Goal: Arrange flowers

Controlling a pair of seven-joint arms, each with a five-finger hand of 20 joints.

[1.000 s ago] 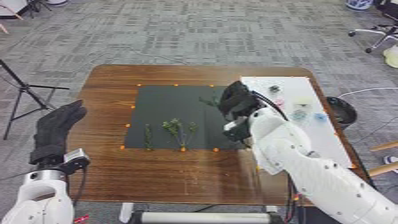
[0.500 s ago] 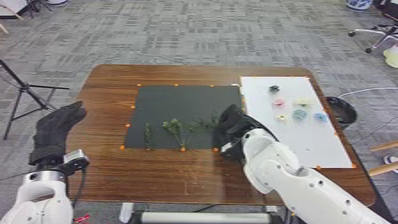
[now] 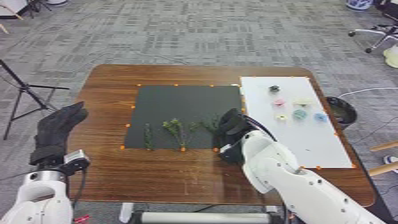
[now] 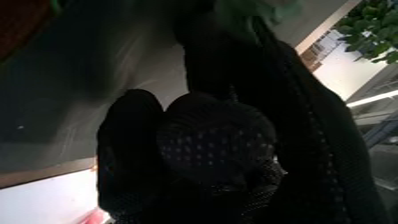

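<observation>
In the head view my right hand (image 3: pixel 233 129) is low over the right edge of the black mat (image 3: pixel 182 102), curled on a green sprig (image 3: pixel 210 123) that sticks out to its left. The right wrist view has my right hand (image 4: pixel 213 145) with fingers bent together and blurred green leaves (image 4: pixel 258 11) at their tips. My left hand (image 3: pixel 59 127) stays off the mat at the table's left, fingers straight. On the mat lie a thin green stem (image 3: pixel 148 136) and a branched leafy bunch (image 3: pixel 179 131), side by side.
A white sheet (image 3: pixel 311 145) at the right holds several small flower heads, among them a pink one (image 3: pixel 279 102) and a blue one (image 3: pixel 299 115). Orange markers line both sheets. A dark bin (image 3: pixel 341 111) stands beyond the table's right edge.
My right hand has come down toward the mat's lower right with the sprig, uncovering one of the flower heads on the white sheet. Since half a second ago it has barely shifted. The left hand is still.
</observation>
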